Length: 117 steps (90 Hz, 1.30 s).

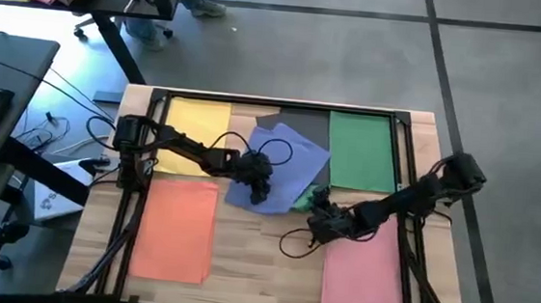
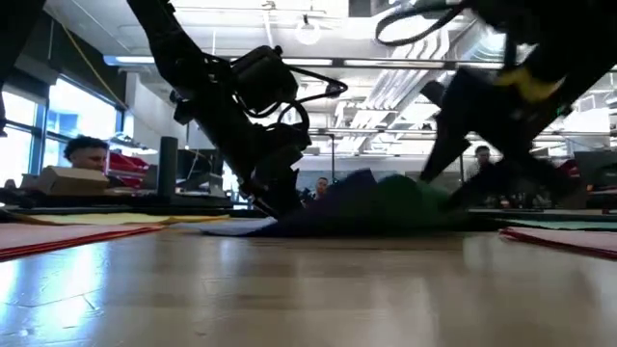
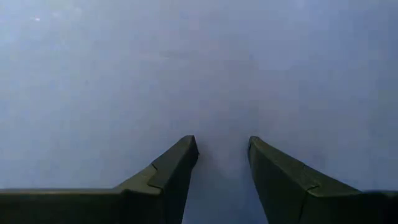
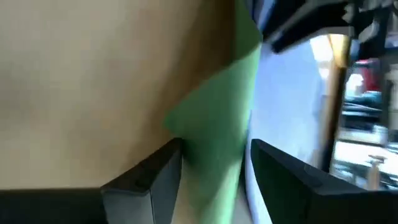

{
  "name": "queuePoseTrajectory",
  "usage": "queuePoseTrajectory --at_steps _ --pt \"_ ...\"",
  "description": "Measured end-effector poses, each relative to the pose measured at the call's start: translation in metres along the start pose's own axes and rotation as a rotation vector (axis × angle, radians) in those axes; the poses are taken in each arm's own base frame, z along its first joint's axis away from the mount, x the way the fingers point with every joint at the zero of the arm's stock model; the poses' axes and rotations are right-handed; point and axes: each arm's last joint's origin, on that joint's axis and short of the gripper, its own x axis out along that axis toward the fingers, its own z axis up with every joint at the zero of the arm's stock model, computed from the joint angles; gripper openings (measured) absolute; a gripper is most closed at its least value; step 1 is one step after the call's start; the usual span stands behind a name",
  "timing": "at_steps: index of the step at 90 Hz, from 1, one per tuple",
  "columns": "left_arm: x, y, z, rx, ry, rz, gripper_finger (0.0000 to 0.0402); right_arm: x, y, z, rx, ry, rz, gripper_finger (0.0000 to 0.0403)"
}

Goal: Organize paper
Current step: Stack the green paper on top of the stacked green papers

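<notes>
Basically, sorted sheets lie flat around the table (image 1: 243,256): orange sheet (image 1: 175,229) front left, yellow sheet (image 1: 194,136) back left, green sheet (image 1: 358,151) back right, pink sheet (image 1: 362,275) front right. In the middle sits a loose, skewed pile, with a blue sheet (image 1: 284,167) on top and a second green sheet's corner (image 4: 214,124) poking out near the right side. Left gripper (image 1: 260,187) presses down on the blue sheet, fingers (image 3: 168,177) narrowly apart with only blue paper under them, nothing pinched (wrist view is all blue). Right gripper (image 1: 323,219) is at the pile's right edge, fingers (image 4: 149,177) parted with the green corner lying between them, not yet closed on it. Risk, as I judge it: pulling the green one while the left pins the blue may tear or crease it, or drag the blue along and skew the neat stacks nearby.
</notes>
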Motion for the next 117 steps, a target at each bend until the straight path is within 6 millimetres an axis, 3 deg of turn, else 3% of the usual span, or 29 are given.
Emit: queuePoseTrajectory --at_steps 14,32,48,66,90,106,117 --pt "0.0 0.001 0.0 -0.001 0.0 0.001 0.0145 -0.016 -0.002 -0.003 0.088 -0.04 0.141 0.0177" --pt "0.001 0.001 0.0 -0.001 -0.005 0.001 0.0145 -0.008 0.012 -0.012 0.105 -0.011 0.268 0.0177" --pt "0.001 0.001 0.0 0.013 -0.009 0.001 0.0145 0.007 0.022 -0.015 0.011 0.033 0.185 0.0177" --pt "0.001 0.001 0.0 0.017 -0.01 0.0 0.0145 0.012 0.019 -0.004 -0.037 -0.04 0.083 0.0177" --pt "0.001 0.001 0.0 0.018 -0.01 0.001 0.0145 0.004 0.005 0.016 -0.008 -0.095 -0.007 0.0177" --pt "0.001 0.001 0.0 0.019 -0.011 0.003 0.0145 0.0 0.0 0.03 0.098 -0.177 0.046 0.0177" --pt "0.001 0.001 0.0 0.019 -0.011 0.003 0.0145 0.0 0.002 0.025 0.167 -0.127 0.074 0.0177"
